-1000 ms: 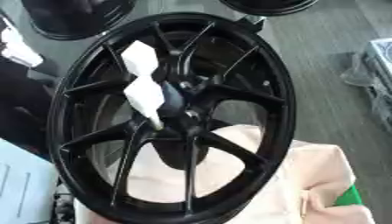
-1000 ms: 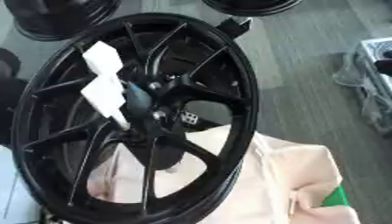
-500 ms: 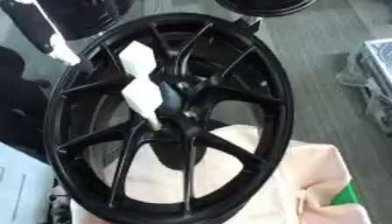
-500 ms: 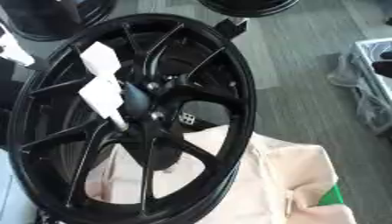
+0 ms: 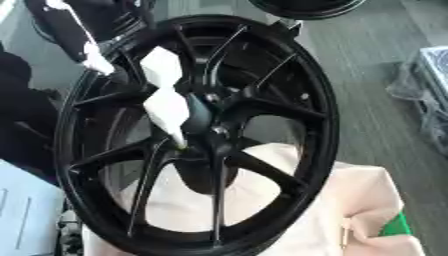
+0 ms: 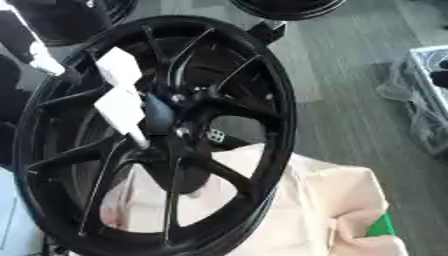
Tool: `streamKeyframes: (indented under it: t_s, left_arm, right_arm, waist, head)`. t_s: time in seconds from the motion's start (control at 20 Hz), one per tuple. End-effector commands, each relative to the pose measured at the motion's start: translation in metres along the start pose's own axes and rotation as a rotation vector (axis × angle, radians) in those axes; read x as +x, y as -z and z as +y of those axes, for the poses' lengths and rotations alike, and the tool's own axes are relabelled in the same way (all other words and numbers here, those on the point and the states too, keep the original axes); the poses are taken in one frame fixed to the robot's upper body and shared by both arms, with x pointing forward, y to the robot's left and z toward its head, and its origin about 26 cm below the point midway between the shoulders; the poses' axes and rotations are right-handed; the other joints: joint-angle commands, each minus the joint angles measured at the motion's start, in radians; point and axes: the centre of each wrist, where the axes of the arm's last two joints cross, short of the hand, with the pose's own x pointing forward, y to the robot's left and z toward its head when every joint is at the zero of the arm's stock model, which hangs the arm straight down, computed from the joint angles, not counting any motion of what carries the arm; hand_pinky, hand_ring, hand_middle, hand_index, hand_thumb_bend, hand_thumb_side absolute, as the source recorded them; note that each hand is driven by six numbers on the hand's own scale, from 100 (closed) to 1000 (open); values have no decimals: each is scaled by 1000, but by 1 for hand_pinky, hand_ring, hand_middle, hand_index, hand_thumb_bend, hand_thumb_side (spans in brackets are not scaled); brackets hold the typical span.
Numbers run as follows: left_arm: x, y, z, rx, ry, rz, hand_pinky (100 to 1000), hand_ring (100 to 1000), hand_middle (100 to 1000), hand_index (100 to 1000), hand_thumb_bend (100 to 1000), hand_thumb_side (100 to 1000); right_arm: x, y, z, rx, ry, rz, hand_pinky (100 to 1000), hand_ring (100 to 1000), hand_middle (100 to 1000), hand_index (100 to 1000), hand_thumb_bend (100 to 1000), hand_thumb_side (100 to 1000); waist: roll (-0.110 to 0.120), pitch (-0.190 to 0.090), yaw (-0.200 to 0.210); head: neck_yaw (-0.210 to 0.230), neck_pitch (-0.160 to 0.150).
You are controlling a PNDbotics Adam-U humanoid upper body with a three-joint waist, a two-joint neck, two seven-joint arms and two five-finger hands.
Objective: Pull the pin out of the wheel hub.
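A large black spoked wheel [image 5: 306, 100] stands tilted on a beige cloth. From its hub [image 5: 208, 129] a white pin [image 5: 168, 107] sticks out up and to the left; it has two broad white lobes and a thin tip at the hub. My left hand [image 5: 91, 56], black with white parts, comes in from the upper left and hangs over the rim's upper left, a short way left of the pin's upper lobe and apart from it. Its fingers are too blurred to read. My right hand shows in neither view.
The beige cloth [image 5: 359, 200] covers the lower right, with a green object [image 5: 397, 226] at its edge. More black wheels [image 6: 289, 7] stand at the top. A clear crate [image 6: 429, 100] sits at the right on grey floor. A white sheet [image 5: 22, 215] lies lower left.
My left hand has moved from the upper left edge rightward and down toward the pin. The wheel and pin have stayed put.
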Motion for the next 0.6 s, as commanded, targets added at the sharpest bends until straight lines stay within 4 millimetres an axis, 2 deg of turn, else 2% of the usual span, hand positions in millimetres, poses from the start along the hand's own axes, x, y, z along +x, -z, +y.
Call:
streamKeyframes:
  t_s: [0.05, 0.4, 0.6]
  left_arm:
    - [0, -4, 10, 0, 25, -14, 829, 831, 770, 823, 580, 319]
    - [-1, 3, 7, -27, 44, -22, 835, 837, 777, 822, 650, 289]
    - [-3, 5, 6, -32, 53, -24, 835, 837, 777, 819, 661, 280]
  right_arm:
    - [6, 4, -2, 12, -17, -22, 712, 616, 579, 727, 100, 611]
    - [6, 5, -1, 20, -19, -19, 712, 616, 580, 727, 100, 612]
    - [6, 5, -1, 23, -19, -19, 712, 616, 580, 726, 100, 612]
  waist:
    - [-7, -22, -3]
    - [-3, -25, -6]
    - [-1, -26, -9]
  head:
    - [6, -7]
    - [6, -3]
    - [5, -5]
